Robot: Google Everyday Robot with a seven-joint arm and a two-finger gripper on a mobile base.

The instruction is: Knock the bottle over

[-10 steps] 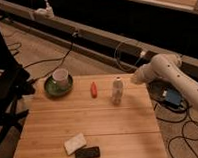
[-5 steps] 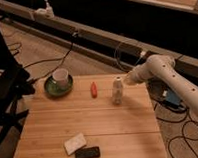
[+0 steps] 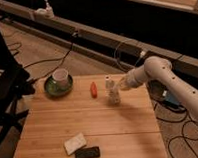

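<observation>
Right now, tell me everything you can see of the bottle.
The bottle is small, slim, whitish-clear plastic with a white cap and a slightly crinkled body. It is tipping to the left near the far right part of the wooden table, right of the orange-red object. The gripper sits at its right side, at or very near its upper body; contact cannot be confirmed.

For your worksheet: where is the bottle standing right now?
The bottle is tipping to the left at the table's far right, between the orange thing and the gripper.

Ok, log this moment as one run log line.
task: knock bottle over | bottle: tipping left on table | gripper: beside bottle's right | status: not yet toppled
</observation>
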